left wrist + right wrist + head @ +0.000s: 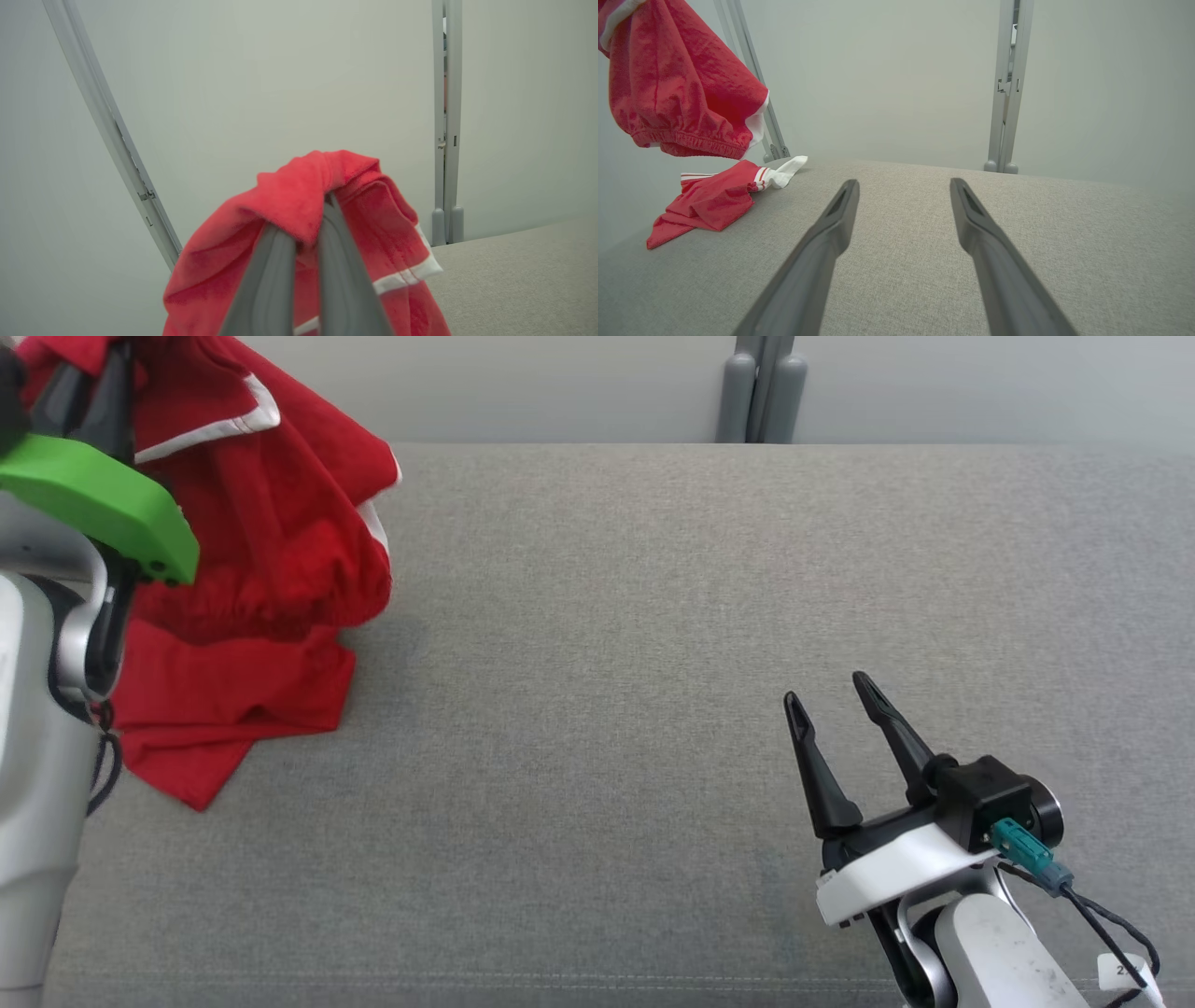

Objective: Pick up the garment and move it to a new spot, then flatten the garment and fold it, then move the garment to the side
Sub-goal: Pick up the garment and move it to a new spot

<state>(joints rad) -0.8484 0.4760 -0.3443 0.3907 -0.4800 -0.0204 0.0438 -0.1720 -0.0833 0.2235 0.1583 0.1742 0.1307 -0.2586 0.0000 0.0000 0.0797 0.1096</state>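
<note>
Jaws of left gripper [303, 224] clamped tight on a bunched fold of the red garment [271, 523], held up over the left end of the table [653, 663], lower part hanging clear of the grey surface. Jaws of right gripper [825, 689] spread wide, empty, well apart from the cloth. Risks: slip from a single small pinch under the hanging weight; drag or twist of the hanging part in transfer, giving a tangled heap hard to flatten.

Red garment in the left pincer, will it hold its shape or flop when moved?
Likely floppy: the red garment drapes in loose folds from the shut left pincer. Probably light, since one small pinch seems to carry the bunch. It may land crumpled.
</note>
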